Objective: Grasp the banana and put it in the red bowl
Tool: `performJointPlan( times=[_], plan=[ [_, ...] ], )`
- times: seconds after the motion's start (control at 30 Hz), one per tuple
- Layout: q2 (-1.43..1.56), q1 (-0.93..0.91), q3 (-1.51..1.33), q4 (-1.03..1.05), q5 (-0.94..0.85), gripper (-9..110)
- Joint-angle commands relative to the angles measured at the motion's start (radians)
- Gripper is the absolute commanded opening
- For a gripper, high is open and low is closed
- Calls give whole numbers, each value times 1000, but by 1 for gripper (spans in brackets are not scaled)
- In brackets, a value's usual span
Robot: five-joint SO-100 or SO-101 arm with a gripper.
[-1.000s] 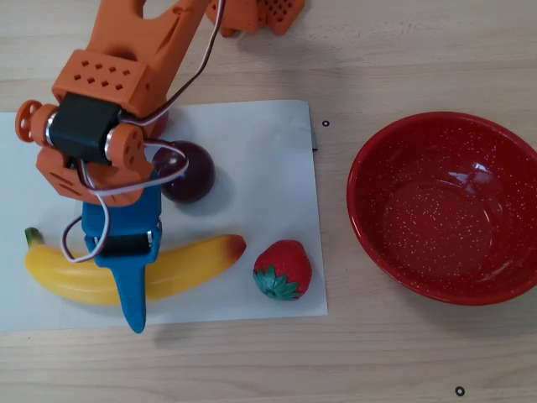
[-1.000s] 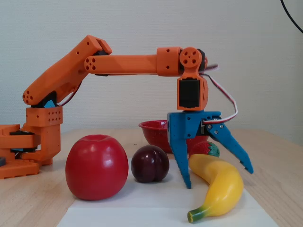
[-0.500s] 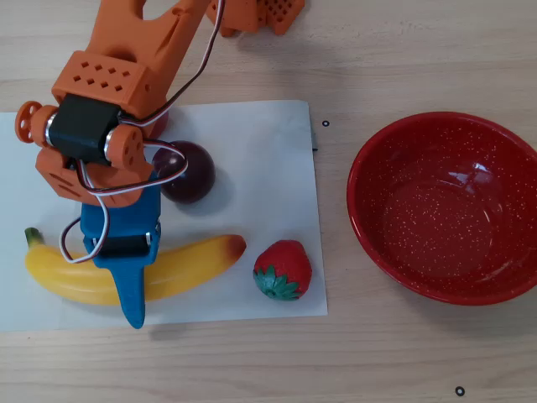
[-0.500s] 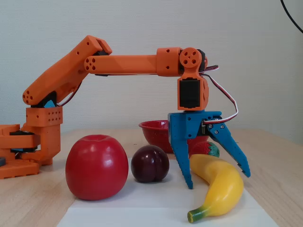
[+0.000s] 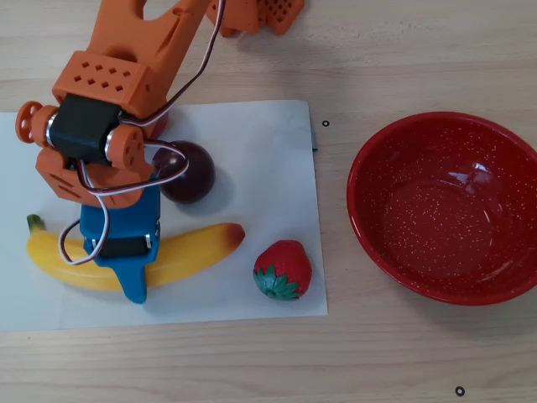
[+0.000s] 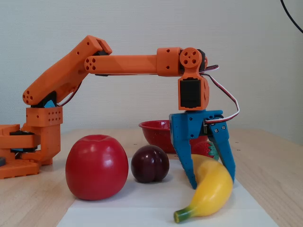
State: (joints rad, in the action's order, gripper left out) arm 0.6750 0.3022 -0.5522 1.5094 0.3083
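Banana [image 5: 189,253] lies across the lower part of a white sheet of paper [image 5: 252,159] in the overhead view, green stem at the far left, reddish tip pointing right toward the strawberry [image 5: 283,269]. Straddling its middle is the blue gripper [image 5: 134,281], and in the fixed view its two fingers [image 6: 226,153] sit on either side of the yellow body [image 6: 210,189], squeezed against it from both sides. Whether the fruit is lifted clear of the paper or just tilted on it is hard to judge from that low angle, but its stem end [image 6: 179,216] points down toward the camera.

Behind the gripper in the overhead view is a dark plum [image 5: 191,172], partly under the orange arm [image 5: 109,92]. The fixed view also shows a big red apple [image 6: 96,166] at the left, beside the plum [image 6: 150,163], with the arm's base [image 6: 28,151] further left on the table.

Moving right, past the paper's edge, bare pale wood table [image 5: 386,50] carries a few small black ring marks. Well apart from the fruit, at the right, sits the red bowl [image 5: 369,227], speckled white, nothing inside it. In the fixed view its rim [image 6: 154,126] peeks out behind the gripper.

The backdrop is a plain off-white wall [image 6: 142,23], with a black cable [image 6: 291,14] hanging in the top right corner.
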Motion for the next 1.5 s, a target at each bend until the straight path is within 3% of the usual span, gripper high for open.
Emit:
performJointPlan(
  times=[0.0, 0.27, 0.6, 1.47],
  plan=[
    [66, 21, 57, 6, -12, 21],
    [66, 18, 55, -14, -3, 0],
    [129, 6, 69, -41, -72, 0],
    [658, -44, -285, -107, -198, 0]
  ],
)
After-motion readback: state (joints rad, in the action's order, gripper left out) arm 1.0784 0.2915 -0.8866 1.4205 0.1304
